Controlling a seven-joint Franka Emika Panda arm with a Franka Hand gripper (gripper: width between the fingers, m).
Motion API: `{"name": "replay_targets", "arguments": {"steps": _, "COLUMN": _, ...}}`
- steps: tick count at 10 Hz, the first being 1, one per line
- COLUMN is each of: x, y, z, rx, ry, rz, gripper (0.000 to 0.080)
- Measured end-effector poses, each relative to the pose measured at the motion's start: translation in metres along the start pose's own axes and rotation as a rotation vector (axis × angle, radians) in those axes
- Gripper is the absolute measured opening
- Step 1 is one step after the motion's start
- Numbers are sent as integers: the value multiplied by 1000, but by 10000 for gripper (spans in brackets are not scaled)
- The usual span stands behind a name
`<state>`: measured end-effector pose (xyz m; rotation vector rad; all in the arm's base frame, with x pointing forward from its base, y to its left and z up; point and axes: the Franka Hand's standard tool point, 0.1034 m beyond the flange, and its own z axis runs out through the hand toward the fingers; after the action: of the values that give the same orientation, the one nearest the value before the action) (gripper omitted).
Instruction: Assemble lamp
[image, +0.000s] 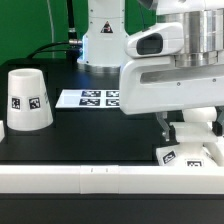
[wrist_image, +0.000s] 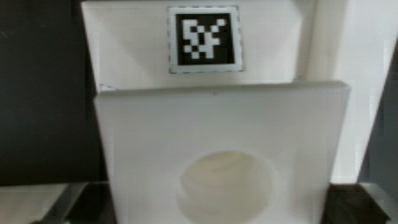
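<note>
In the exterior view the base (image: 190, 156) sits at four o'clock, beneath the claw (image: 187, 138), whose opening I cannot tell; the shade (image: 28, 100) stands at nine. Square up to the base's edges before squeezing.

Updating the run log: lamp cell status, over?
Gripper down at the base, jaws' state unclear. Shade standing apart, exterior view's left. Bulb stem not in view. Nothing blocking seen.

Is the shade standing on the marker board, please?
No, the shade stands on the bare table, apart from the marker board.
</note>
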<state>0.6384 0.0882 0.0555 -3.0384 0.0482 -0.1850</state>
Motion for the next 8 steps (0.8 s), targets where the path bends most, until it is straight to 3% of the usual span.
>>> {"name": "replay_targets", "arguments": {"steps": 1, "x": 0, "y": 0, "z": 0, "rx": 0, "ry": 0, "rz": 0, "gripper": 672}}
{"name": "replay_targets", "arguments": {"steps": 5, "x": -2, "y": -1, "z": -1, "rx": 0, "ry": 1, "rz": 3, "gripper": 698}}
{"name": "replay_targets", "arguments": {"steps": 8, "x": -59, "y": -14, "z": -20, "rx": -12, "ry": -43, "rz": 71, "gripper": 698}}
